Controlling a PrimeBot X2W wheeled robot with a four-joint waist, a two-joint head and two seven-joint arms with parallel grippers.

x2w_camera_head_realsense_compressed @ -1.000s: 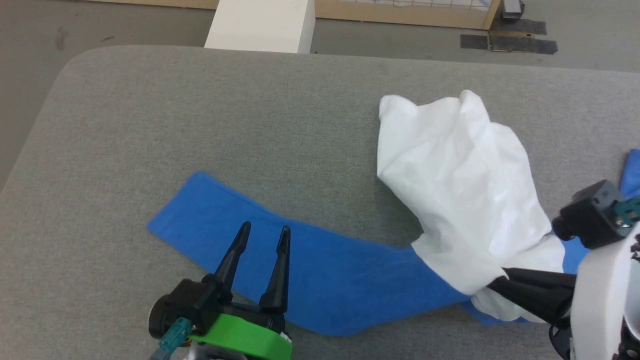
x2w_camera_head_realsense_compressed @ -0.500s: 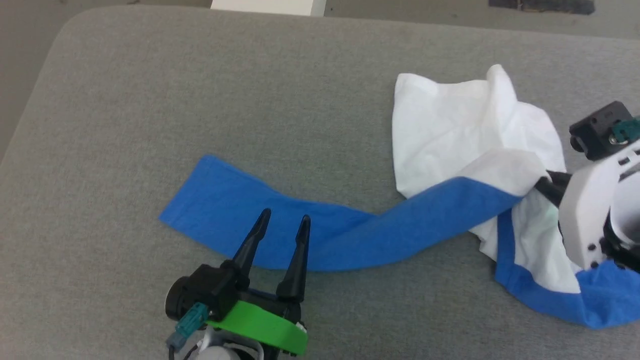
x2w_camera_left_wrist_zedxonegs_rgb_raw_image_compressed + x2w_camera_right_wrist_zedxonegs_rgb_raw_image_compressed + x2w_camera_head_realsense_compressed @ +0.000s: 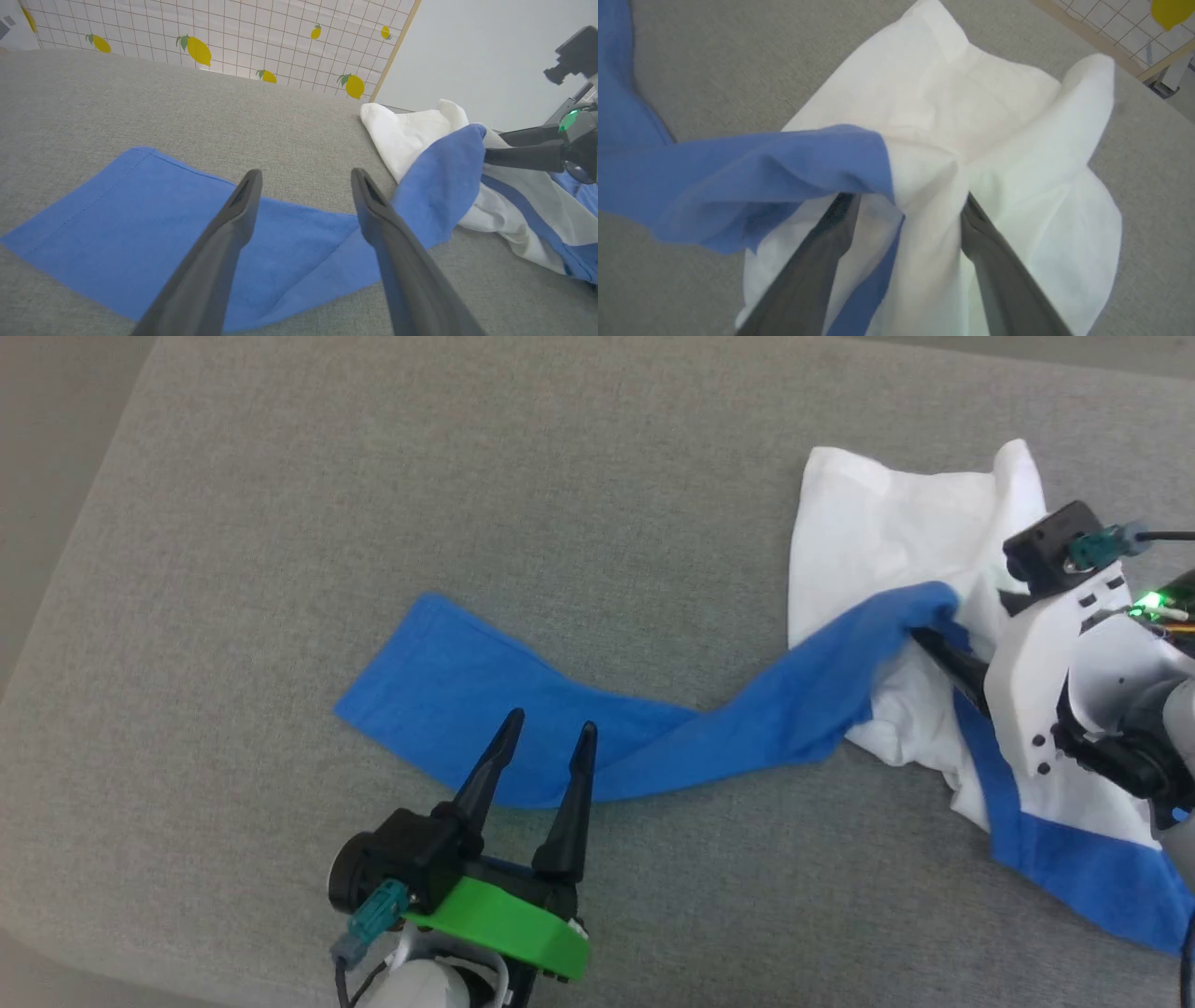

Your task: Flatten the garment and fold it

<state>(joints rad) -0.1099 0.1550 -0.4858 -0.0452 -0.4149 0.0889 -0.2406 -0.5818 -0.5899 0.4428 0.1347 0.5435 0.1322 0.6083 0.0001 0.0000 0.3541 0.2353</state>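
Observation:
The garment (image 3: 887,541) lies crumpled at the right of the grey padded table (image 3: 280,476), white body bunched up. One long blue sleeve (image 3: 448,663) stretches flat to the left. My left gripper (image 3: 551,733) hovers open over the sleeve's near edge, holding nothing; the left wrist view shows its fingers (image 3: 243,205) spread above the blue cloth (image 3: 117,210). My right gripper (image 3: 938,649) sits at the sleeve's shoulder end. In the right wrist view its fingers (image 3: 976,233) stand apart, with white and blue fabric (image 3: 924,186) draped over and between their tips.
The table's rounded left edge (image 3: 56,579) and near-left corner are in the head view. Blue hem trim (image 3: 1102,877) trails to the right edge. A gridded panel with lemon prints (image 3: 233,37) stands behind the table.
The camera tilted down. My right gripper carried the sleeve's shoulder end down and over the white body, then its fingers spread apart. The left gripper stayed open over the sleeve.

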